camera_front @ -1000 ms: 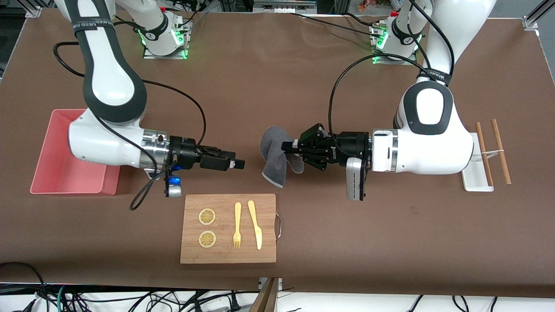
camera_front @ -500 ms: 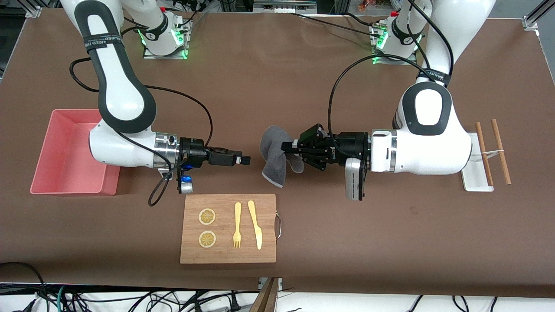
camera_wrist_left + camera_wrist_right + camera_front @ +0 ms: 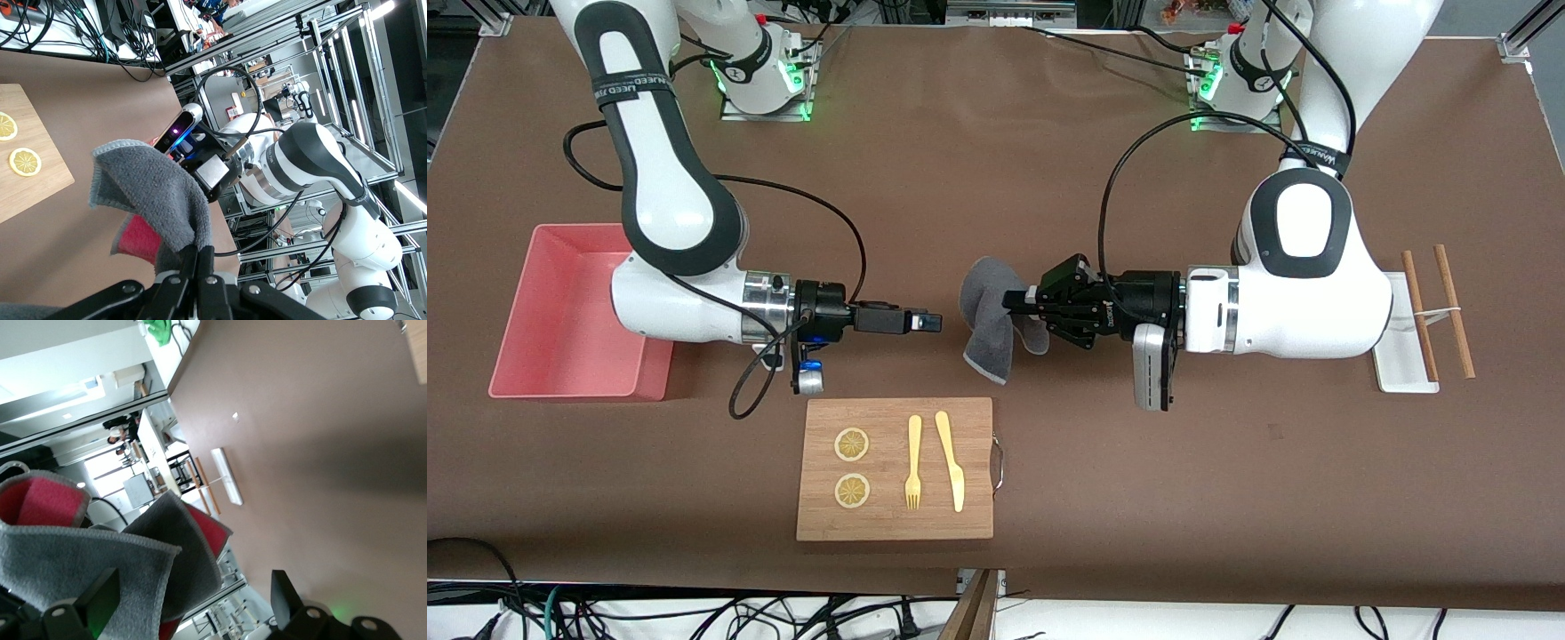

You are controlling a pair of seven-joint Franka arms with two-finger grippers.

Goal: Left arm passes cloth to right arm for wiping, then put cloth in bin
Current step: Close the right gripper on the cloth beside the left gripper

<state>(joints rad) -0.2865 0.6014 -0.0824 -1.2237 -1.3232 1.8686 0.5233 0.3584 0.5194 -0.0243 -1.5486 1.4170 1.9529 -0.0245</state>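
Observation:
The cloth hangs in the air over the middle of the table, grey face out with red inside its folds. My left gripper is shut on its upper edge. In the left wrist view the cloth sits pinched between the shut jaws of my left gripper. My right gripper is level with the cloth, a short gap from it, and open. In the right wrist view the cloth fills the space just ahead of the spread fingers of my right gripper. The pink bin stands at the right arm's end of the table, under the right arm.
A wooden board with two lemon slices, a fork and a knife lies nearer the front camera than both grippers. A white tray with two chopsticks lies at the left arm's end.
My right gripper has moved toward the cloth and turned its wrist, closing a little of the gap. The left arm and the cloth have stayed still.

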